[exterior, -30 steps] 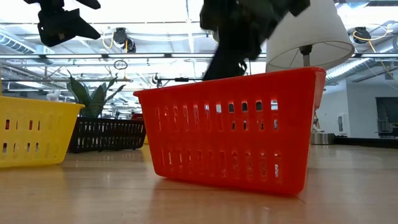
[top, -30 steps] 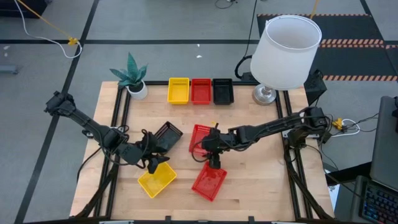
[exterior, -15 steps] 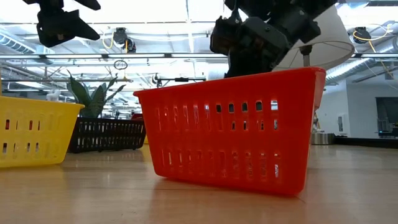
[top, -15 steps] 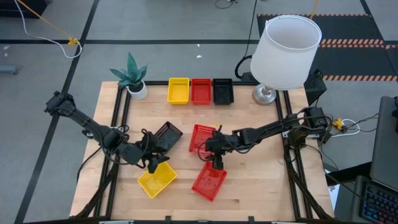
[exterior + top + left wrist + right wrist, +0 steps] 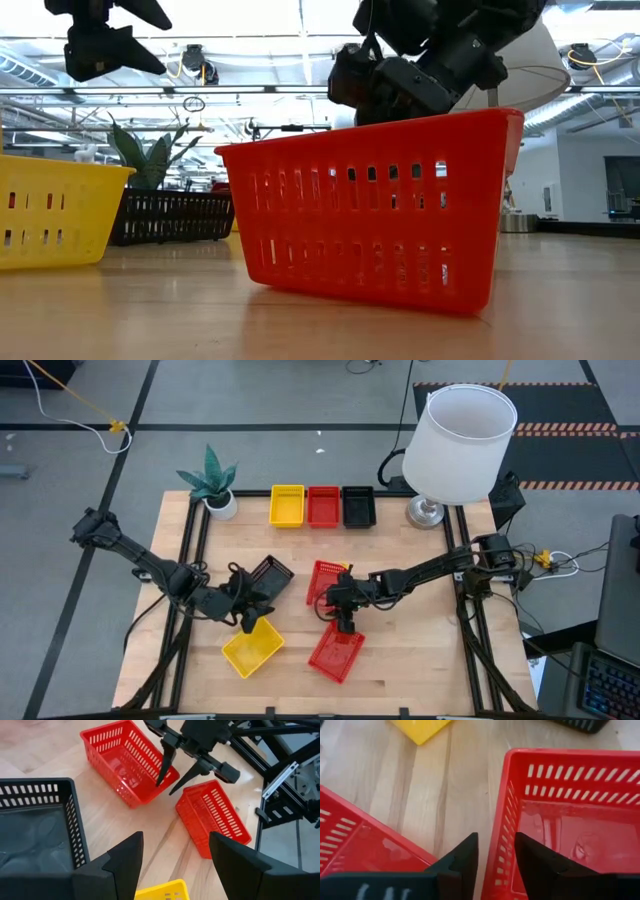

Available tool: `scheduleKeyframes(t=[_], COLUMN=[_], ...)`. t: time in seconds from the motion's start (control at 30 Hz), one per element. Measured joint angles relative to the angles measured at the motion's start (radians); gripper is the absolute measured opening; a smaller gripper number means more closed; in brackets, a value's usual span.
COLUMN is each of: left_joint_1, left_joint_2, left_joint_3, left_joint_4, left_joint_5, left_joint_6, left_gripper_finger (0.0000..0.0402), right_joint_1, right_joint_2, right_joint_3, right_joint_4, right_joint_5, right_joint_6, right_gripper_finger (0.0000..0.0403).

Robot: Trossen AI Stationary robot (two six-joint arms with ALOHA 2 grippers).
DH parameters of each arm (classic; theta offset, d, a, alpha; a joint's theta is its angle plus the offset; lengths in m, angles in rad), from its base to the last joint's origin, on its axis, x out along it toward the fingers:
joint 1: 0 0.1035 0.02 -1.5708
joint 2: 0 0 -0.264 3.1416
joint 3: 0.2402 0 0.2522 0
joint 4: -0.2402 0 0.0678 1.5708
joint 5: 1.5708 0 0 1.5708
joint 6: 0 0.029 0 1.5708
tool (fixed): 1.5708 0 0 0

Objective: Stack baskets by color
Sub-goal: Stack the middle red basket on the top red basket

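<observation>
Wooden desk (image 5: 420, 660) holds loose baskets mid-frame; the right gripper (image 5: 337, 610) straddles the near wall of a red basket (image 5: 322, 582) at centre, jaws narrowed but not clenched. Next it must pinch, lift and nest this into the lower red basket (image 5: 336, 652), while the left gripper (image 5: 245, 615) hovers released by the yellow basket (image 5: 252, 650).

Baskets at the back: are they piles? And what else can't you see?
- High view: the back yellow basket, back red basket and back black basket are seen straight from above, so whether others nest inside cannot be told.
- Low view: the near red basket hides the tips of the right gripper.
- Low view: the near yellow basket is cut off by the picture's edge.
</observation>
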Motion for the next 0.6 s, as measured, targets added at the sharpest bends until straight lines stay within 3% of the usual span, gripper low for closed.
scheduleKeyframes(t=[0.33, 0.6], left_joint_1=[0.027, 0.051], left_joint_2=[0.0, 0.0], left_joint_3=[0.0, 0.0], left_joint_4=[-0.001, -0.01], left_joint_5=[0.001, 0.001], left_joint_6=[0.001, 0.002], left_gripper_finger=[0.0227, 0.0227], right_joint_1=[0.0, -0.014], right_joint_2=[-0.003, -0.056], right_joint_3=[0.0, 0.0], right_joint_4=[-0.012, -0.05], right_joint_5=[0.018, 0.017], right_joint_6=[-0.005, -0.037], right_gripper_finger=[0.0011, 0.0007])
